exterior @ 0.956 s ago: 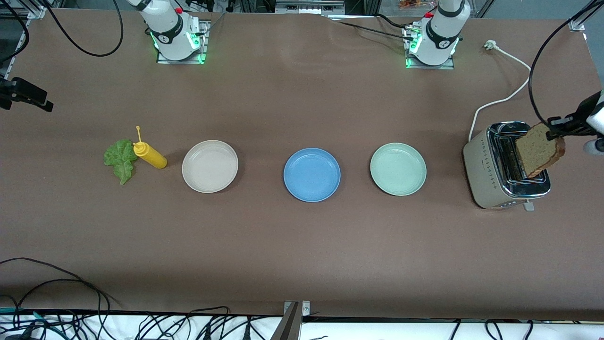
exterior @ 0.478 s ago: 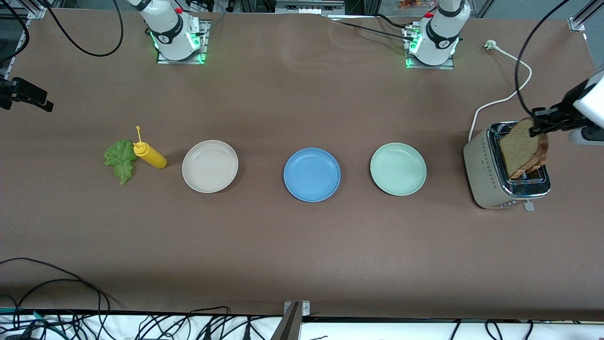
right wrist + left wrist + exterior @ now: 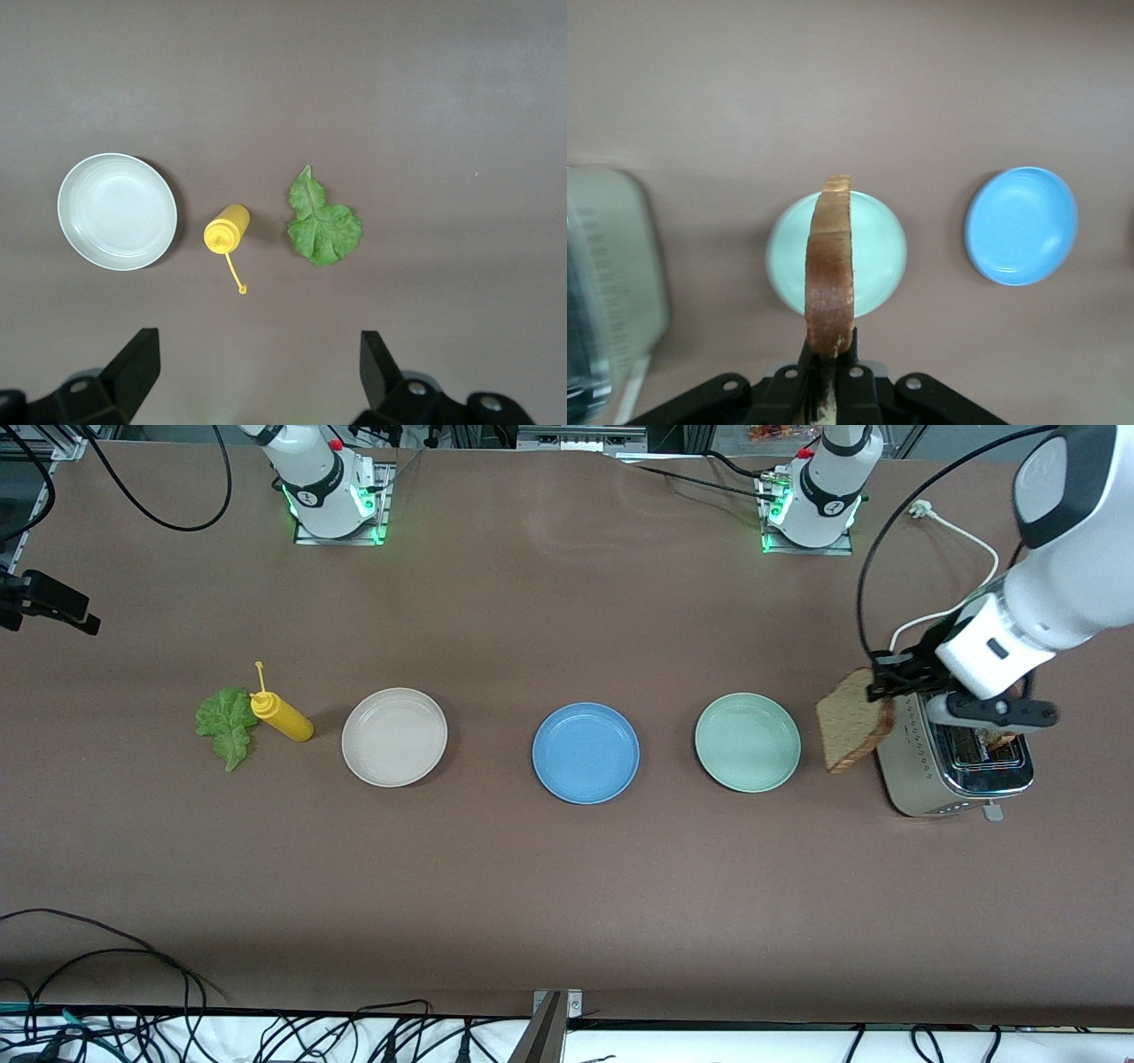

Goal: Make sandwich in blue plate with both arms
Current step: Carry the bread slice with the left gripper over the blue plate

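Left tool (image 3: pixel 879 684) clenched on toast slice (image 3: pixel 850 719) over surface beside toaster (image 3: pixel 948 766) | right tool (image 3: pixel 257 372) released, waiting above lettuce leaf (image 3: pixel 226 724) | blue plate (image 3: pixel 586 753) mid-surface, bare; sandwich unbuilt

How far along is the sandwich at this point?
Early. Done: one toast slice is out of the toaster, clamped in the left gripper beside the green plate. Left: the blue plate holds nothing; the lettuce lies untouched below the open right gripper.
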You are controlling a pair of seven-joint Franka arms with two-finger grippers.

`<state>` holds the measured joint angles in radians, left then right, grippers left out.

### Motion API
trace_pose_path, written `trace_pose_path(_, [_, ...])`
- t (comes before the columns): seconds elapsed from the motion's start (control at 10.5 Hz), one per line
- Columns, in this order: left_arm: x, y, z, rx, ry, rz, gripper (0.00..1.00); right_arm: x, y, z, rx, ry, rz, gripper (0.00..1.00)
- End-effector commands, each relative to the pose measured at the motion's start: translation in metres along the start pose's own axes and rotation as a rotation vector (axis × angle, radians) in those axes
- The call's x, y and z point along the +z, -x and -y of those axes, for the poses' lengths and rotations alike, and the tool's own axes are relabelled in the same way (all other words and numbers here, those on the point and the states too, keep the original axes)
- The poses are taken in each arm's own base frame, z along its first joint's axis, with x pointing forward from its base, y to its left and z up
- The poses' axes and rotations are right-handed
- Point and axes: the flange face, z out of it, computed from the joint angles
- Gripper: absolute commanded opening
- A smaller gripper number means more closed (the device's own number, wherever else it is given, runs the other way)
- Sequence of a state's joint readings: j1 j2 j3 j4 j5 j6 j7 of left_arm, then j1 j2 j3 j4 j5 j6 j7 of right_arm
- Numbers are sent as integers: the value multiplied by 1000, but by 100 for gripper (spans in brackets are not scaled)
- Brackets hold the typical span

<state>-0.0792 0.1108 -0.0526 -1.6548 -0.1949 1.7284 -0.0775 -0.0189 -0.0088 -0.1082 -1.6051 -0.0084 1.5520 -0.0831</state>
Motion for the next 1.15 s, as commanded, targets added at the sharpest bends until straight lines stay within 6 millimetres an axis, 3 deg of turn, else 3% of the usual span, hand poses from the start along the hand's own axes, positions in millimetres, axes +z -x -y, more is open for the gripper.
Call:
trace_pose_path(0.0, [38,-14,-47,6,159,20,0,-6,0,0,2,4,2,100])
trace_pose_path(0.29, [80,-21,-107,-10,346,58,0,-6,0,0,2,4,1,100])
trace_pose_path(0.57, [130,-17,-164,31,386,88,0,-6,0,0,2,4,1,100])
trace_pose_path(0.86, [192,-18,-196,-11,453,140,0,-6,0,0,4,4,-1,100])
trace_pose_path(1.05, [235,-18,-207,-55,496,215,0,-6,0,0,2,4,-1,100])
